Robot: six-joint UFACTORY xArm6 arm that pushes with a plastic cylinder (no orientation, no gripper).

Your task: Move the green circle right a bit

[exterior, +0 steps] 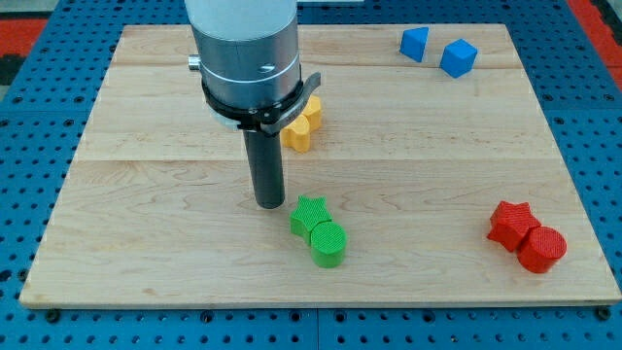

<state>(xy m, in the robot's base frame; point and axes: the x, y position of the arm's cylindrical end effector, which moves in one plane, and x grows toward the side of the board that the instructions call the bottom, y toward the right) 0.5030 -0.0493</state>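
Note:
The green circle [328, 243] lies on the wooden board [146, 194], below the middle, touching the green star [310, 215] at its upper left. My tip [269, 203] stands on the board just left of the green star, up and left of the green circle, a small gap from the star.
A yellow block [302, 124] lies partly hidden behind my arm, above the middle. A blue triangle and a blue cube sit at the view's top right. A red star [511, 223] and a red circle [542, 248] touch each other at the lower right.

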